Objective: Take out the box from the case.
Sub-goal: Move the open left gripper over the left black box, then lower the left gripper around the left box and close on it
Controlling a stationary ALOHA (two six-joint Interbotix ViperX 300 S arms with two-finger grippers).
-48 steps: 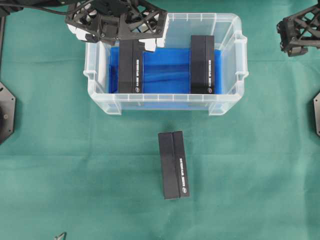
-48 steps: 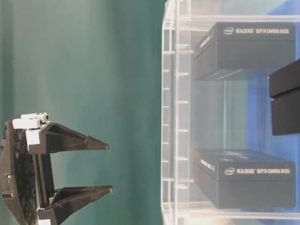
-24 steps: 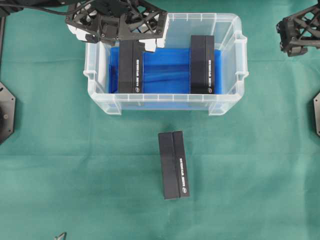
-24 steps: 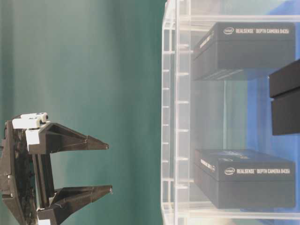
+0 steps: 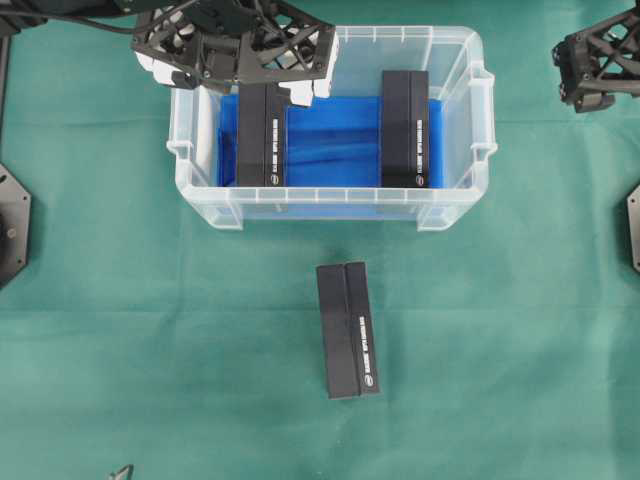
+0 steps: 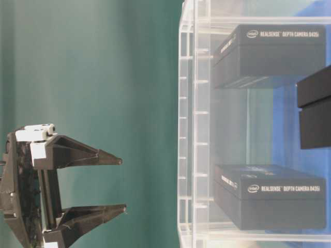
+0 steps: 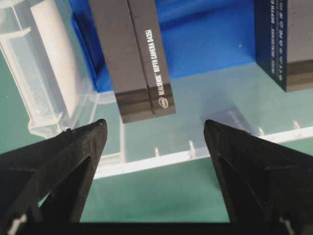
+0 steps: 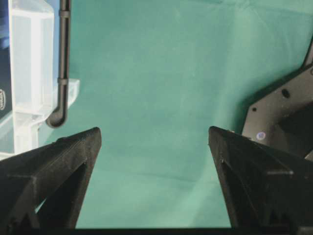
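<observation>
Little is being changed over the last second: the left gripper (image 5: 262,88), jaws spread and empty, is being held above the RealSense box (image 5: 262,135) lying inside the case (image 5: 455,205), grasp pending.

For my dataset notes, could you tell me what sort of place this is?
Likely a robotics lab tabletop: a green cloth, two black robot arms, and RealSense camera boxes in a clear plastic case.
</observation>
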